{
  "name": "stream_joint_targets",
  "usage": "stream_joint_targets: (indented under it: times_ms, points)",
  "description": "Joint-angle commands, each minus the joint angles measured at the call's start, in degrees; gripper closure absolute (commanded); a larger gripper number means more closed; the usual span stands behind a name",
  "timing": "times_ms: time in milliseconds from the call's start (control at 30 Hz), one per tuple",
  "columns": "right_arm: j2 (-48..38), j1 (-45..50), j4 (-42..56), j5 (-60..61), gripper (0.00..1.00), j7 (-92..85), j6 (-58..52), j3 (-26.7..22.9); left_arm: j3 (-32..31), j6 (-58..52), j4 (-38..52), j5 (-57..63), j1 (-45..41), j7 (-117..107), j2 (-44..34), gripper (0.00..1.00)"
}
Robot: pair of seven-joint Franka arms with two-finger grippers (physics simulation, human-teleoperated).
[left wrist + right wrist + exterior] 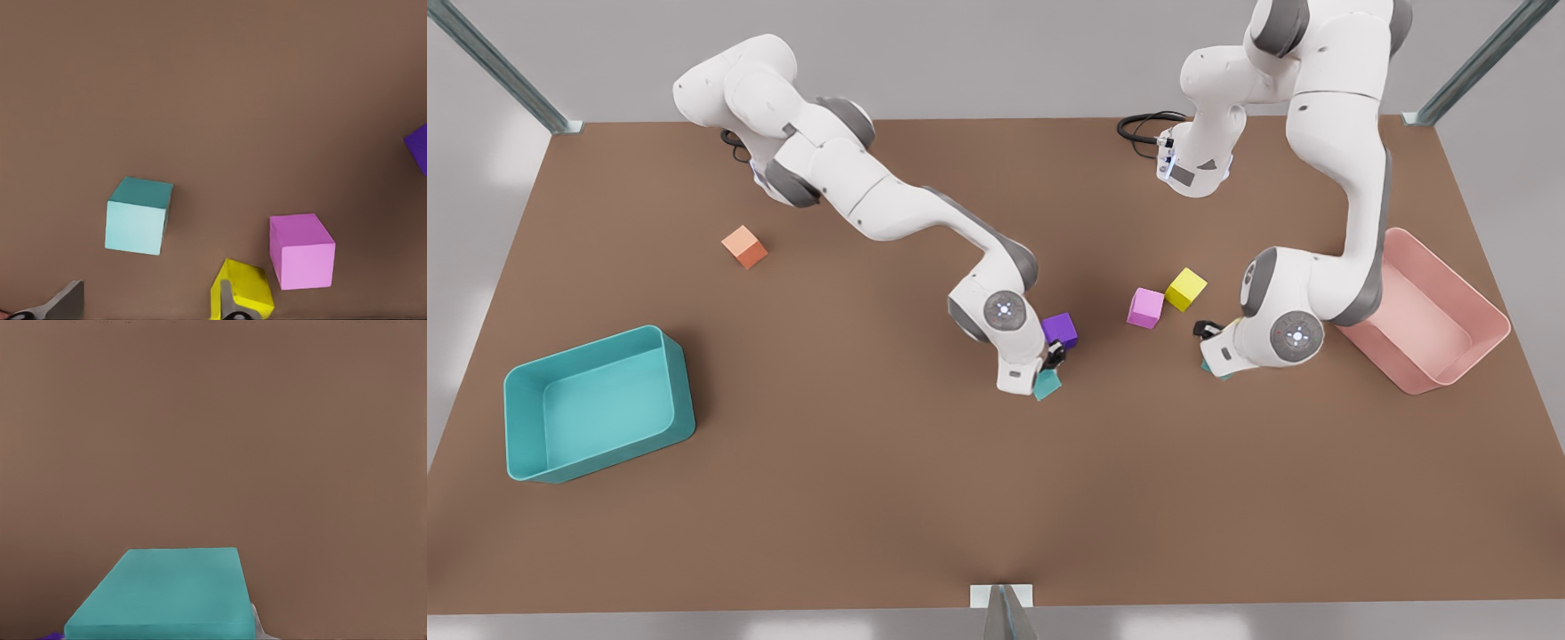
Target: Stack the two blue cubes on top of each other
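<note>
The right gripper (1048, 366) was clenched on one teal cube (1047, 385), just at six o'clock of the purple cube (1060, 330). The left gripper (1213, 348) hung with fingers (63, 303) spread over the other teal cube (138, 216), at four o'clock of the pink cube (1145, 308) and yellow cube (1185, 289). No writing showed anywhere.

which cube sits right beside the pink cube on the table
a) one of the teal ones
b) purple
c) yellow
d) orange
c: the yellow cube lies next to the pink cube in the front view, while the orange cube sits far off toward the front view's left and the purple cube is by the other arm.
</note>
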Motion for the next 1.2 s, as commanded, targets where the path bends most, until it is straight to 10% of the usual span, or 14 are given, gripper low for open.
stream_joint_targets:
  times_ms: [0, 233, 333, 467, 667, 767, 833, 933, 1167]
  points:
    - [0.18, -0.42, 0.66, -1.28, 0.53, 6.54, 2.68, -0.27, -0.4, 14.2, -3.94, 1.51, 2.64, 21.35, -0.24, 0.0]
    - [3.52, 0.37, 0.66, -1.28, 0.53, 6.72, 6.55, -0.27, -1.54, 22.54, -8.51, 1.51, 6.16, 21.35, 0.47, 0.0]
    - [3.87, 0.46, 0.66, -1.28, 0.0, 6.54, 8.05, -0.36, -1.45, 24.48, -9.39, 2.91, 6.25, 21.35, 1.43, 0.0]
    - [2.3, -0.24, 0.57, -1.19, 0.0, 5.32, 4.46, -0.01, -1.54, 25.71, -9.75, 3.44, 7.3, 21.35, 2.75, 0.01]
    - [-27.3, -3.93, -4.07, 3.47, 0.0, -0.49, -34.64, -0.36, -1.54, 27.55, -11.94, 3.36, 7.57, 19.06, 2.75, 0.01]
    - [-57.81, -21.59, -24.02, 3.47, 0.0, -1.45, -55.15, -1.76, -1.54, 28.26, -12.65, 3.36, 7.66, 17.66, 2.75, 0.01]
    - [-70.04, -35.04, -42.48, 3.56, 0.0, -8.31, -53.05, -6.6, -1.63, 28.18, -13.09, 3.36, 7.31, 15.99, 2.49, 0.01]
    - [-74.26, -41.02, -83.0, 3.2, 0.0, -8.4, -7.35, -12.66, -2.15, 28.0, -13.17, 3.27, 7.04, 13.79, 2.66, 0.01]
    - [-65.04, -44.8, -83.19, 2.68, 0.0, -15.25, 3.21, -11.61, -2.24, 28.61, -14.32, 3.27, 7.66, 13.53, 2.93, 0.01]
